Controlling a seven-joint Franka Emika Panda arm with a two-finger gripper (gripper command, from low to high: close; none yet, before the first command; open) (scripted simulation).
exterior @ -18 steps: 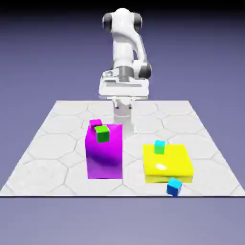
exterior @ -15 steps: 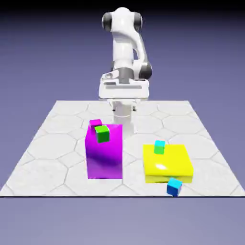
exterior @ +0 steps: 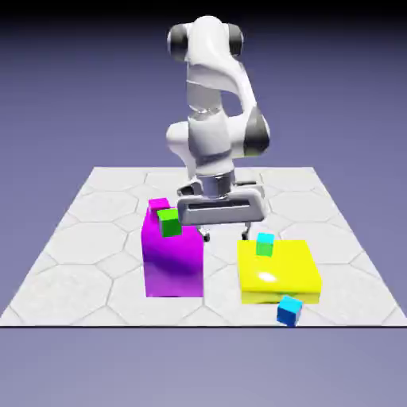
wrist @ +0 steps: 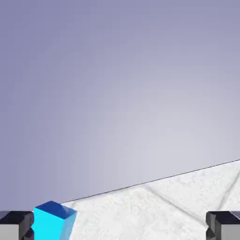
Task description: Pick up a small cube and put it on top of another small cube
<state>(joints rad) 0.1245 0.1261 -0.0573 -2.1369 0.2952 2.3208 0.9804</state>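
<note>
The small cube (exterior: 289,309), sky-blue on top with darker blue sides, lies on the table near its front edge, just in front of the yellow block (exterior: 279,272). In the hand view the small cube (wrist: 54,220) shows at the bottom left, beside the left fingertip. My gripper (exterior: 225,235) hangs open above the table, between the purple block (exterior: 172,258) and the yellow block, well behind the small cube and holding nothing. In the hand view the gripper (wrist: 120,230) has its fingertips (wrist: 224,226) far apart with the small cube and table showing between them.
A cyan-teal cube (exterior: 265,244) rests on the yellow block's back edge. A green cube (exterior: 169,222) sits on the tall purple block, with a magenta cube (exterior: 159,205) behind it. The purple block stands close to the gripper on the exterior view's left.
The arm has swung forward and down. The hand dropped from high behind the blocks to just above the table between the purple and yellow blocks. The cubes have not moved.
</note>
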